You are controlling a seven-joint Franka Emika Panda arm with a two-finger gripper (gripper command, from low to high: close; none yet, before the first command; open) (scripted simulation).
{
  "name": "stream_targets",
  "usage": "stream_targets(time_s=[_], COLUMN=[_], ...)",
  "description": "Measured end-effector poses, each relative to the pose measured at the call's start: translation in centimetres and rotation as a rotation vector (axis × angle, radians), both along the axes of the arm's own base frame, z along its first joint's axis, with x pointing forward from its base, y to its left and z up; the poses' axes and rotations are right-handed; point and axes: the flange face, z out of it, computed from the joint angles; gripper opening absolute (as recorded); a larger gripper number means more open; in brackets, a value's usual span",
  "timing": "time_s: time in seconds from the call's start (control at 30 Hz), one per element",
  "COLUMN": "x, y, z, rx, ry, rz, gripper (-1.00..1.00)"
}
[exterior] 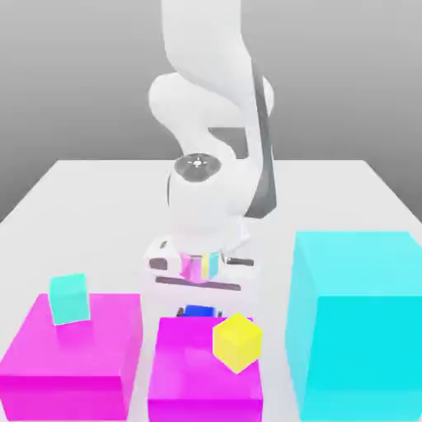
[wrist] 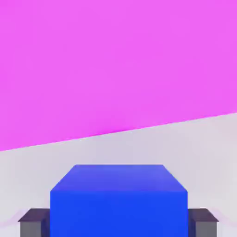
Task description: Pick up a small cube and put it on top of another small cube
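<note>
Cube of deep blue, small and plain, sits clamped in the claw, with one dark fingertip pressed against each of two opposite sides. In the exterior view it shows low in the scene, just beyond the far edge of the middle magenta block, which hides its lower part, so I cannot tell whether it touches the surface. In the hand view a strip of the pale surface lies between the blue cube and a broad magenta top, whose straight edge runs at a slant to the cube.

On the middle magenta block, toward the exterior view's right, is the small yellow cube, turned so that one upright edge faces the camera. To the exterior view's left of it stands another magenta block, apart from the middle one, bearing the small teal cube near its far side. At the exterior view's right rises a big cyan block, taller than both magenta ones.

Behind the blue cube, the white arm reaches down from the top of the exterior view, its wide hand above the claw. Beyond the surface is a plain grey background.
</note>
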Motion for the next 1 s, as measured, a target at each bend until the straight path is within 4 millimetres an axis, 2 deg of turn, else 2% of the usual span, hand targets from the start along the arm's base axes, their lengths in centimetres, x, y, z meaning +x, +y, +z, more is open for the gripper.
stream_targets(time_s=[0.1, 0.4, 1.0], x=[0.0, 0.1, 9.8], y=[0.0, 0.0, 4.1], z=[0.0, 6.1, 15.0], rx=[0.000, 0.000, 0.002], ry=[0.000, 0.000, -0.006], rz=[0.000, 0.012, 0.950], gripper=[-1.00, -1.00, -1.00])
